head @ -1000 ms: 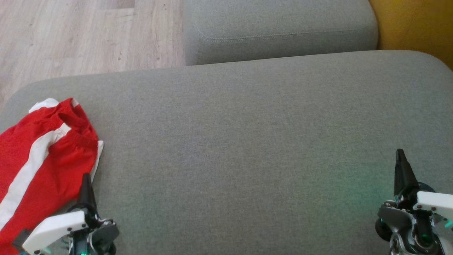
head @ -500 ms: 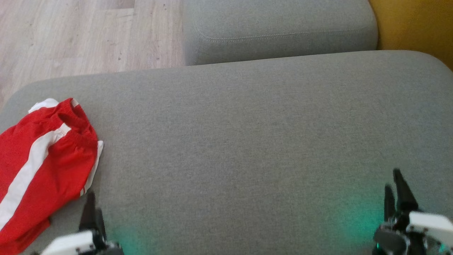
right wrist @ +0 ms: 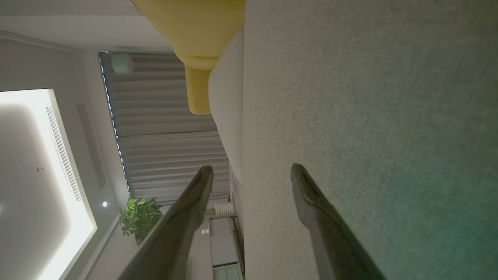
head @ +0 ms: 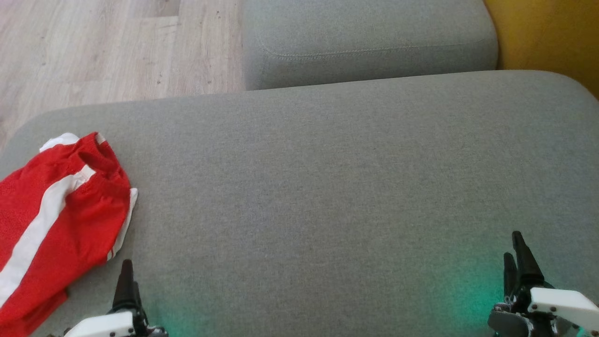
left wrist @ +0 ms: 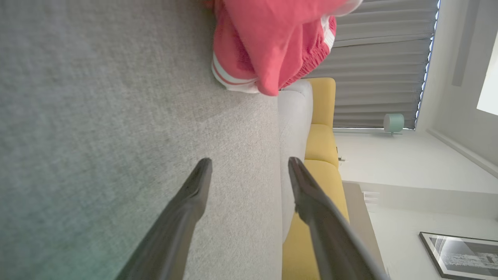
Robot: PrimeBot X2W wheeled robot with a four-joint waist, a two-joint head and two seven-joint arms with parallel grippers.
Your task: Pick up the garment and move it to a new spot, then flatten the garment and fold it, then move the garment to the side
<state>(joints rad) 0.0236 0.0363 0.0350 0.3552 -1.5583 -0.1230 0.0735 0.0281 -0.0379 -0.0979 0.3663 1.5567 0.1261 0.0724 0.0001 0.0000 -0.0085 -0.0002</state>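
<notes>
- Fingers [left wrist: 190, 202] on your left gripper [left wrist: 249, 161] and right gripper [right wrist: 253, 167] stand spread apart with nothing between them, both close over bare seat near its front edge.
- Your shorts [head: 56, 215] lie clear of both grippers at the left edge of the seat [head: 327, 187], close to its back-left corner, and they look bunched, not squared.
- Watch that edge: a nudge from the left gripper could slide the shorts off onto the floor [head: 93, 51].
- Pointed fingertips could snag the loose fabric and pull the layers open.
- The shorts are red mesh-like cloth with a white side stripe and a gathered waistband.
- The seat is grey woven cloth with rounded corners; the floor is pale wood planks.
</notes>
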